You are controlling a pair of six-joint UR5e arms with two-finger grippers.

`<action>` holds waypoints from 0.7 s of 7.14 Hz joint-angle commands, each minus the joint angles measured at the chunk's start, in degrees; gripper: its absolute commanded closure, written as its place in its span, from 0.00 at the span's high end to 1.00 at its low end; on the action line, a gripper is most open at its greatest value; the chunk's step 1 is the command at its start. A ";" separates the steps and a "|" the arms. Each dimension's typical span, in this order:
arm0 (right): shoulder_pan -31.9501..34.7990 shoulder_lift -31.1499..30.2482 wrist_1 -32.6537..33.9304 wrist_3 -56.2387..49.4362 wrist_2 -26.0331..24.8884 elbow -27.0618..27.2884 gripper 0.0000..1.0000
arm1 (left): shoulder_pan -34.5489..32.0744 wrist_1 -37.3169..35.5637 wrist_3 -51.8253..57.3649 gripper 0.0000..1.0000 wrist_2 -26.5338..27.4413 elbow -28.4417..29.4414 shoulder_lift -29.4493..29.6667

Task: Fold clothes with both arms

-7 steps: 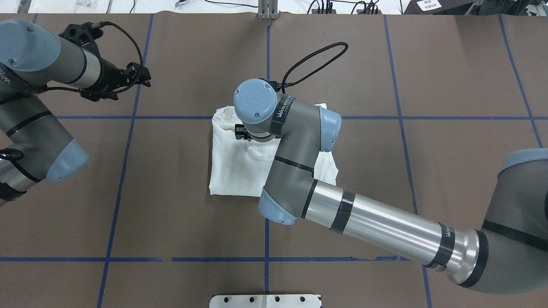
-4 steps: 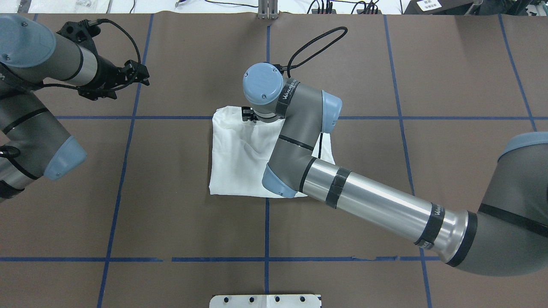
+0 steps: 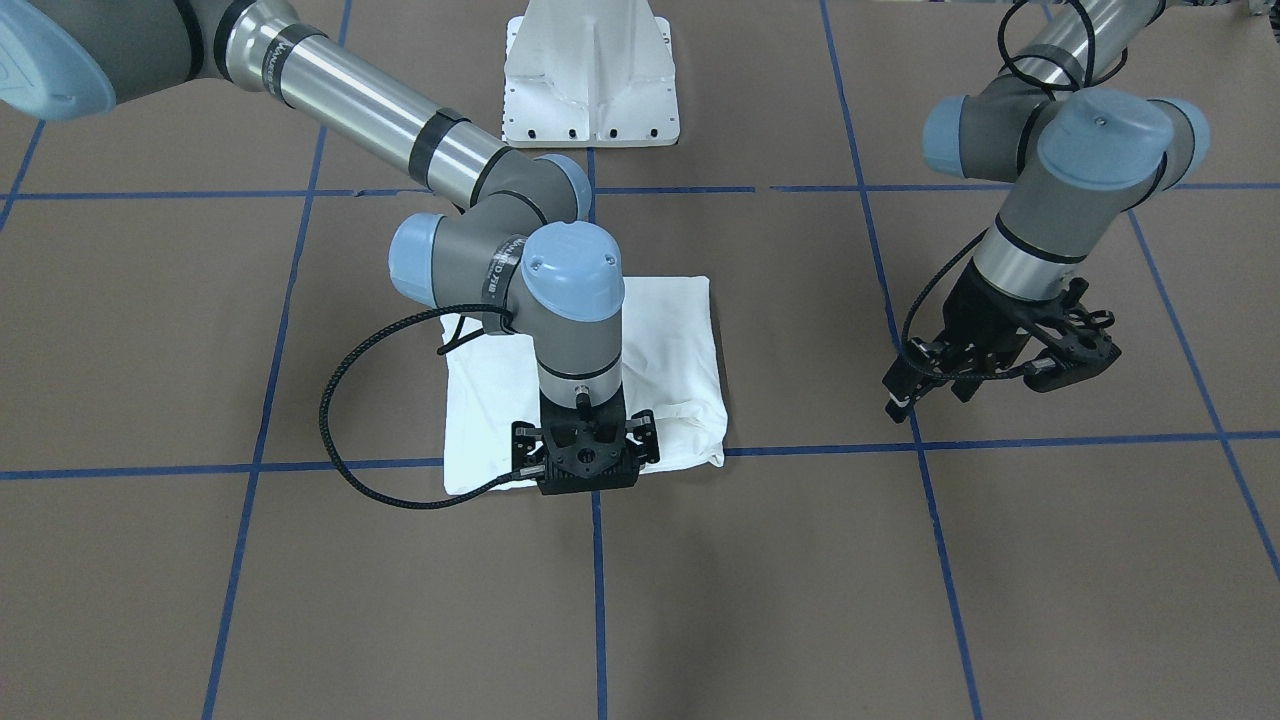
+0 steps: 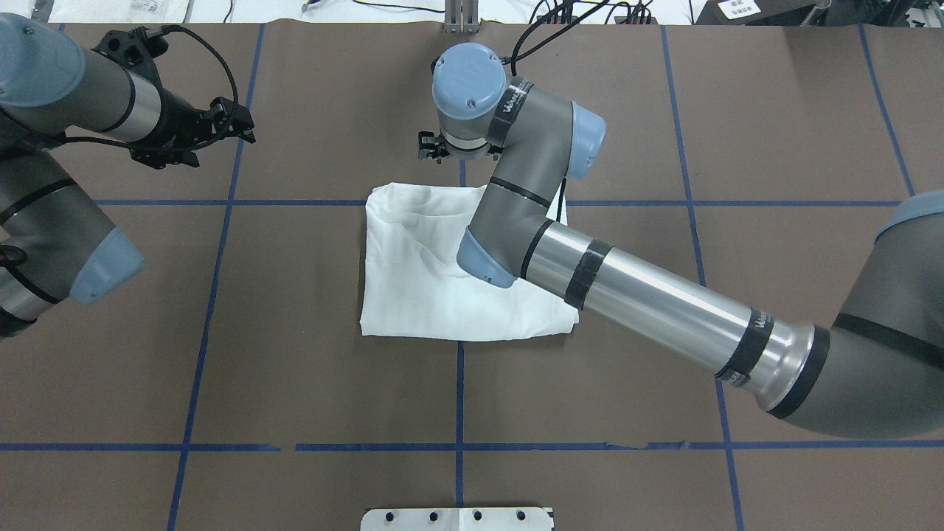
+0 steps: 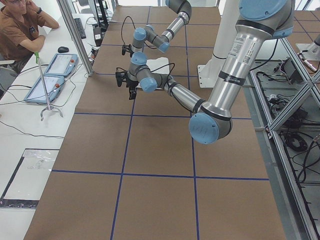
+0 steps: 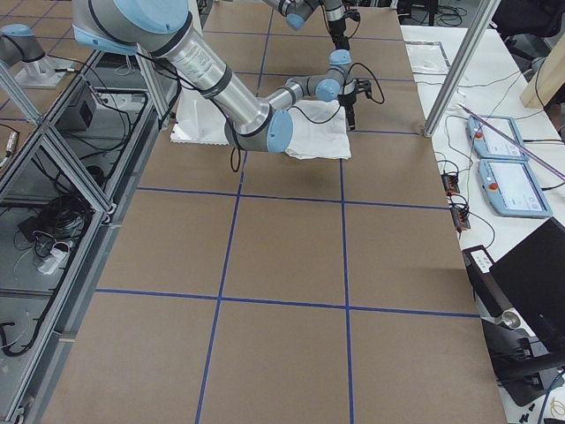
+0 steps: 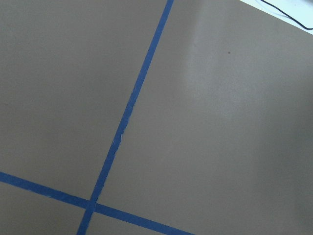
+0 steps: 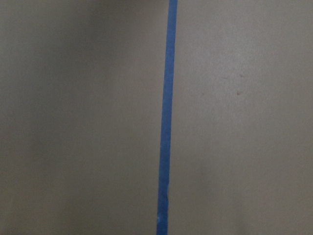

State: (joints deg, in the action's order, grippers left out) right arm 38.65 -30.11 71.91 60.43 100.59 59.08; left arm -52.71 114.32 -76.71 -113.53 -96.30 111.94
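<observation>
The clothes are one white shirt (image 4: 413, 287) folded into a rough rectangle, plain side up, at the table's middle (image 3: 680, 340). My right gripper (image 4: 436, 151) hangs just past the shirt's far edge, pointing down over bare table and a blue tape line. In the front-facing view the right gripper (image 3: 585, 480) looks open and holds nothing. My left gripper (image 4: 237, 125) is well to the shirt's left, above the table, also open and holding nothing (image 3: 1000, 385). Both wrist views show brown table and blue tape, the left one also a white surface and a dark cable past the table's edge.
The brown table cover carries a blue tape grid (image 4: 461, 383). The white pedestal base (image 3: 590, 90) stands at the robot's side. Cables lie along the far edge (image 4: 560, 11). A seated person (image 5: 20, 30) and two tablets (image 5: 55, 70) are beside the table.
My right gripper has moved off the shirt's top, away from the robot, and now hangs past its far edge. My left gripper stayed almost in place. The shirt lies still.
</observation>
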 commanded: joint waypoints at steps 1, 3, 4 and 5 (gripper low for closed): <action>8.95 -2.91 6.35 -8.24 8.28 6.71 1.00 | -2.90 0.11 6.69 1.00 -3.86 -0.64 0.03; 21.14 -14.13 14.98 -23.44 17.14 18.73 1.00 | -12.02 -1.02 23.61 1.00 -10.20 -0.65 -3.54; 26.52 -20.02 18.32 -31.43 19.45 23.66 1.00 | -16.59 -2.16 37.81 1.00 -10.83 -0.30 -5.32; 30.57 -24.60 21.92 -39.86 19.82 27.02 1.00 | -20.90 -5.13 48.13 1.00 -10.75 0.31 -6.38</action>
State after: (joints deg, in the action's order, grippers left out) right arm 63.45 -48.47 89.39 30.70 118.70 81.07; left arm -68.34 111.86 -41.93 -123.79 -96.53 107.26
